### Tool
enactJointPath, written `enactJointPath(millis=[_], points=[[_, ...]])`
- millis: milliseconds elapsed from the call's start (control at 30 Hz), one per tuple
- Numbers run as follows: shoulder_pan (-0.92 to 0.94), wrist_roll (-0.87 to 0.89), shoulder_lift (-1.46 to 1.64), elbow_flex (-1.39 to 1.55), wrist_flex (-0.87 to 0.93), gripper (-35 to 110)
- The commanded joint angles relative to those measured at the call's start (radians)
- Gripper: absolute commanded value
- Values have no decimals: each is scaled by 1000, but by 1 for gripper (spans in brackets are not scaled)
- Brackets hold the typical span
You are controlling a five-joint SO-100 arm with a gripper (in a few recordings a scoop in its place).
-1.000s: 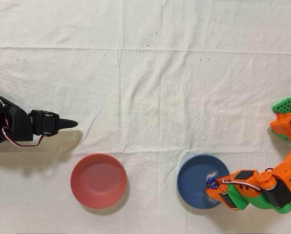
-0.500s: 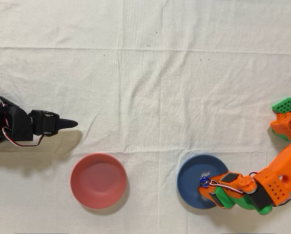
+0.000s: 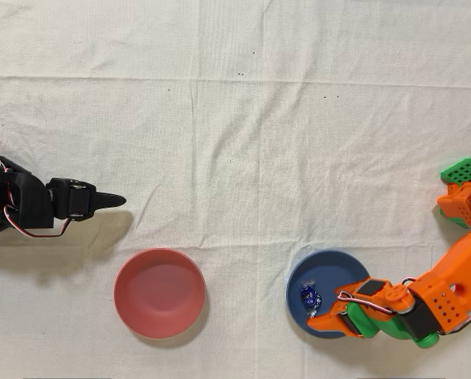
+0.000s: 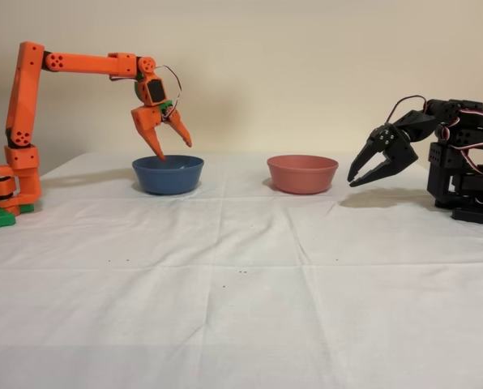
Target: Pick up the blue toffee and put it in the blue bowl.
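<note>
Jaws spread wide w/ nothing between them: orange gripper [image 4: 170, 144] hangs just above the blue bowl [image 4: 168, 174], fingertips pointing down at its rim, per fixed view. Overhead view puts the gripper [image 3: 330, 316] over the bowl's right side, w/ the blue toffee [image 3: 309, 297] lying loose inside the blue bowl [image 3: 318, 272], left of the tips, apart from them. Toffee looks light, small, foil prob slippery; twisted ends soft. If it needed re-taking, pinch across the round middle, not the ends. Task looks about done. Further along the cloth sits the pink-red bowl [image 4: 302, 173], then the idle black arm [image 4: 436, 158] beyond it.
</note>
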Motion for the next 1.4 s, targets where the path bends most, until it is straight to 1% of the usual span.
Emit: enactJointPath(millis=[0,167,267,400,467,600,733,833,900,1067,1367], points=[[11,-18,103,-28,26,47],[57,-66,207,18,67,40],[112,-101,302,57,103,32],[215,-143,442,94,181,17],[291,-155,518,138,192,13],[460,-247,675,281,155,8],[609,-330,838,492,3,0],[698,-348,980,676,-120,0],[739,-345,1075,775,-160,0],[782,-288,1270,956,-189,0],[750,-233,1629,1261,-189,0]])
